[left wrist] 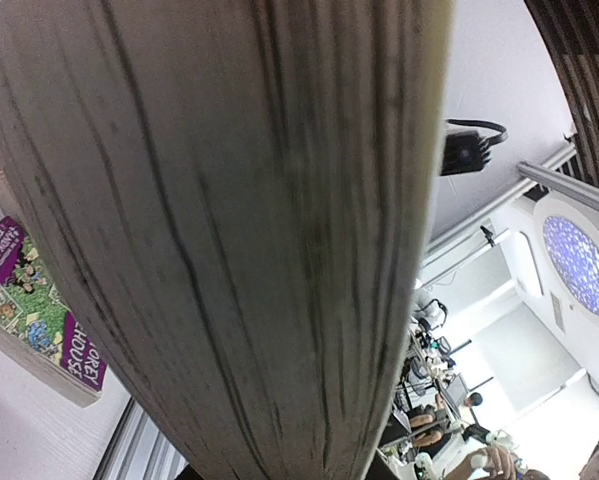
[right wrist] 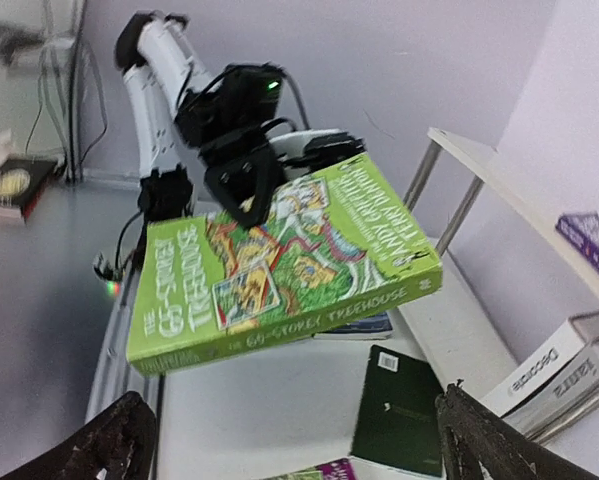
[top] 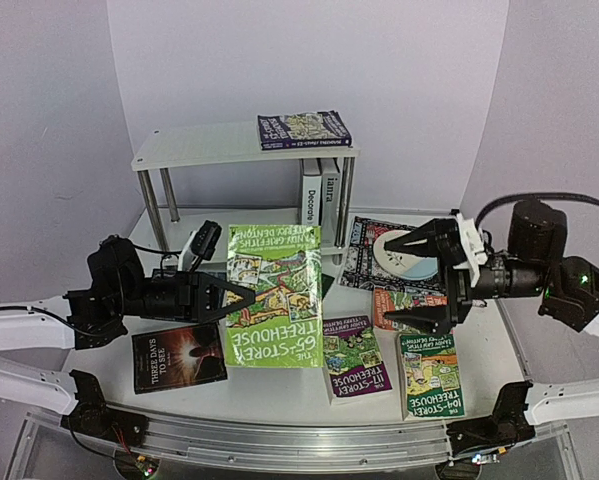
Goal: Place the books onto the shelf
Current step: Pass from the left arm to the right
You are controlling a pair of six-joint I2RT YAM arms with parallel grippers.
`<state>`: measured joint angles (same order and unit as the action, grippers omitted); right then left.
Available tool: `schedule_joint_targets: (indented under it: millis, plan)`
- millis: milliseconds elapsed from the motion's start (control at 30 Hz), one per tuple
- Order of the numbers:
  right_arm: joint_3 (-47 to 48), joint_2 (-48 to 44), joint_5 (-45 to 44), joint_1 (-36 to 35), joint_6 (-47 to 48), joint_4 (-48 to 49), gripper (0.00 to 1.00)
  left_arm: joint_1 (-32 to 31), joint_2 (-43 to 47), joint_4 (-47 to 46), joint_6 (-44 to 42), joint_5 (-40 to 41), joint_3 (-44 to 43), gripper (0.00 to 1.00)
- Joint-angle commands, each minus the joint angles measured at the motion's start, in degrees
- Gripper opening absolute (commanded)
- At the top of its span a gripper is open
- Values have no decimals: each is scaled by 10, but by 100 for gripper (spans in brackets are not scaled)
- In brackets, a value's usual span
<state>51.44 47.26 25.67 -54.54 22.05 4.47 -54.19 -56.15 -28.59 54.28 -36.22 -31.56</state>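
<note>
Holding the green 65-Storey Treehouse book [top: 275, 300] off the surface [top: 279, 395] at the centre of the overhead frame, the left gripper [top: 241, 297] is clamping its left edge. The right gripper [top: 415, 282] is hanging right of centre, jaws spread wide, gripping nothing.

The job looks to be in its early part. Three books are sitting on the white shelf [top: 209, 148] at upper centre: one purple paperback [top: 304, 130] flat on top, Decorate [top: 311, 195] and ianra [top: 329, 193] upright below. One is in transit. At least five are lying on the surface: Three Days to See [top: 179, 357], 117-Storey Treehouse [top: 357, 360], 104-Storey Treehouse [top: 431, 375], a colourful one [top: 399, 298] under the right gripper, and a dark green one [right wrist: 397, 410].
</note>
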Motion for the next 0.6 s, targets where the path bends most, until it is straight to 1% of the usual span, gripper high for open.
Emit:
schedule_joint_targets:
  millis: [0, 67, 133, 267, 367, 567]
  plan:
    - [-66, -25, 48, -1, 326, 68, 98, 1, 13, -77, -21, -56, -52, 0]
    - [-95, -30, 43, 0, 420, 98, 98, 2, 13, -78, -12, -61, -63, 0]
    - [-125, -31, 36, 0, 498, 150, 98, 7, 0, -78, 5, -76, -84, 0]
    - [-186, -25, 13, -1, 543, 331, 98, 18, -36, -78, 38, -106, -121, 1]
    - [-190, -5, -8, -7, 603, 376, 95, 28, -59, -78, 60, -113, -131, 1]
    - [-188, 32, -39, -21, 707, 465, 96, 31, -88, -78, 85, -114, -147, 1]
